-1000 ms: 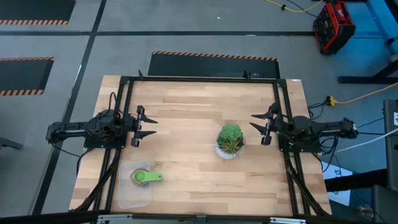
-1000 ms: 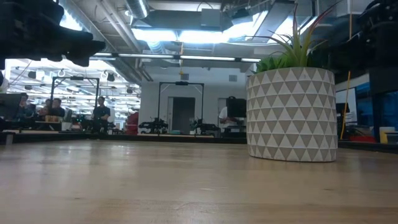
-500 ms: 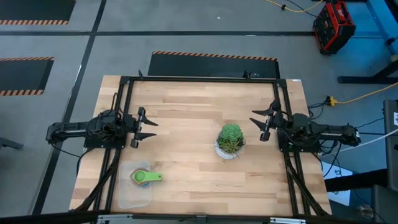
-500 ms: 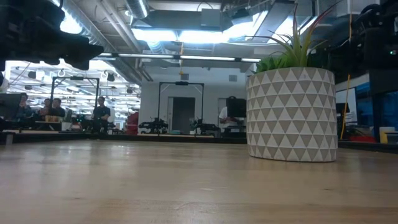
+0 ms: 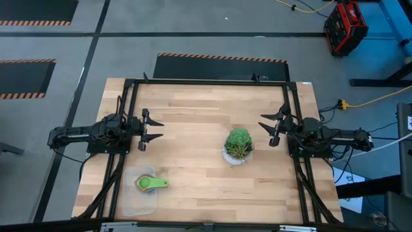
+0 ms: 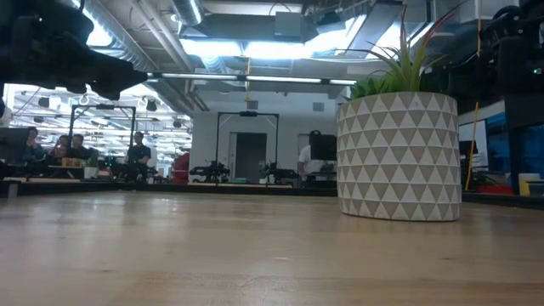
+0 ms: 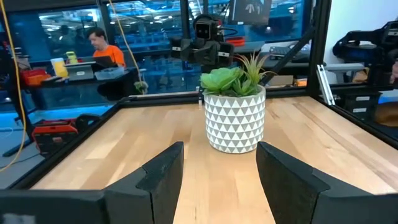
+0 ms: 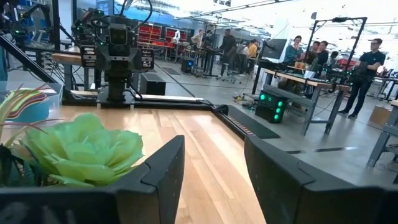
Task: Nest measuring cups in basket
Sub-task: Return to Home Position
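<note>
Nested in one stack and lying inside the basket (image 5: 138,205): cups (image 5: 150,183), green uppermost, teal showing in the bowl, a hint of orange at the edge. Flat green handle sticking out toward the table's middle, seemingly just past the rim. Too small in the high view to count, or to check the seating of every size. No loose cup anywhere else on the table (image 5: 206,103). Judged done, then, as to the nesting and the placing. Left over, only the arms' withdrawal to rest, and nearly complete too, by the look of it.

Clear, rounded at the corners, set in the table corner on the left arm's side, at the lower edge of the high view. Stack crowded into the end nearer the left arm, the other end bare.

Outward from there: left gripper (image 5: 159,129), well apart from the basket, raised off the wood, pointing across the table, fingers (image 7: 163,174) half open with nothing between them. Opposite, right gripper (image 5: 266,131), likewise half open and empty, fingers (image 8: 163,168) parted, aimed back toward the left arm. Between the two, nearer the right one, a plant (image 5: 239,145) in a white patterned pot, touched by neither. Beyond the table, in the low and wrist views, people at desks, well away.
</note>
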Available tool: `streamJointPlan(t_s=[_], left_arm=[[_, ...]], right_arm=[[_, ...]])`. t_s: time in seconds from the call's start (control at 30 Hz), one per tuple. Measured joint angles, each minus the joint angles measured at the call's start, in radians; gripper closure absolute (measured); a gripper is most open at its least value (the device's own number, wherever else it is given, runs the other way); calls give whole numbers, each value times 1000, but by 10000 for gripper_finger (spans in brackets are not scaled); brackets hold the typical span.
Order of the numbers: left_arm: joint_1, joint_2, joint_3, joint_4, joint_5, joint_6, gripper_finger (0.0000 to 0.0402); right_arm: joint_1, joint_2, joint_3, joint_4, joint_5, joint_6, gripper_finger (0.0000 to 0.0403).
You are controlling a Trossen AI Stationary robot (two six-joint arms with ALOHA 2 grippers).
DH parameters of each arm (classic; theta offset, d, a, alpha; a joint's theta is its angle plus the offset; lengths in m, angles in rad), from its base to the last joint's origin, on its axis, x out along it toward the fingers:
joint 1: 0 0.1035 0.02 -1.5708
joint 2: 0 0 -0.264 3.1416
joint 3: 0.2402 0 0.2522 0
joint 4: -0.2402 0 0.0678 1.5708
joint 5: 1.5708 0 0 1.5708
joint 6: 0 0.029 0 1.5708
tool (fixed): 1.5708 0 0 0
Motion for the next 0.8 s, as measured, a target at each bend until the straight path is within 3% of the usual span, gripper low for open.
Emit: streamJointPlan(t_s=[0.8], left_arm=[[0, 12, 0, -6, -24, 0, 207]], right_arm=[[0, 0, 0, 0, 2, 0, 230]])
